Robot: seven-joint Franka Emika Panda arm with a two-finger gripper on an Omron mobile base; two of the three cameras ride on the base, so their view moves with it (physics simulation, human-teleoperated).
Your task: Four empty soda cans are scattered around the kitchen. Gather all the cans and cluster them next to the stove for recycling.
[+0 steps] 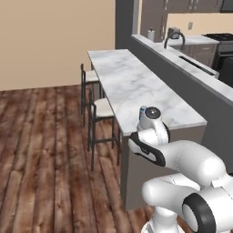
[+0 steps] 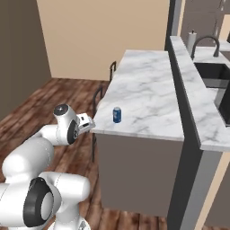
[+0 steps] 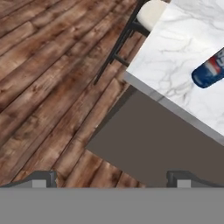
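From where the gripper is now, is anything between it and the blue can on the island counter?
Nothing visible. The open gripper hangs just off the counter's near corner, and the can stands alone on bare marble close to that edge.

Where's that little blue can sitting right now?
The blue can stands upright on the marble counter, near its front left corner in the right base view, just ahead of the open gripper. A stool stands beside that counter edge.
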